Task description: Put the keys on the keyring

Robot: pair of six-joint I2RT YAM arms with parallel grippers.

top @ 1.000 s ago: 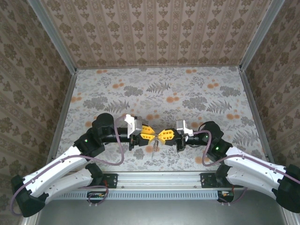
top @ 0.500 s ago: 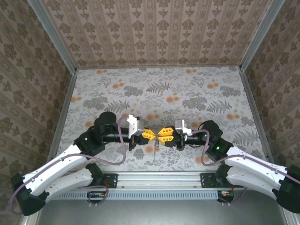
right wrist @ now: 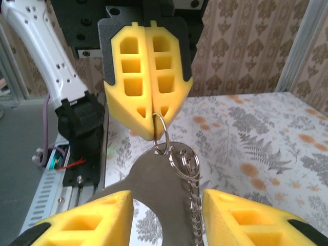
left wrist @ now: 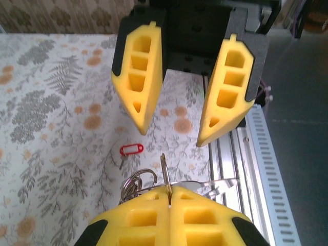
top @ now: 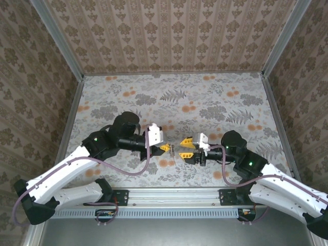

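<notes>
My left gripper point(left wrist: 169, 197) is shut on a small split ring point(right wrist: 160, 130). From that ring hangs the keyring point(right wrist: 159, 189), a grey metal piece with further rings point(right wrist: 184, 156) and a short chain point(right wrist: 193, 205). In the top view the left gripper point(top: 166, 147) holds the keyring point(top: 173, 150) above the table's near middle. My right gripper point(right wrist: 166, 205) is open, with its fingertips short of the hanging metal and no contact that I can see. It faces the left one point(top: 185, 148). The keys point(left wrist: 131, 149), a red tag with a pale middle, lie on the table below.
The floral tablecloth point(top: 205, 102) runs back to patterned walls on three sides. A metal rail point(top: 174, 195) with the arm bases lines the near edge. Purple cables point(top: 134, 171) loop from both arms.
The two grippers met at the keyring before. The right gripper has since opened and drawn back to the right. The left arm has swung its wrist rightward and still holds the ring.
</notes>
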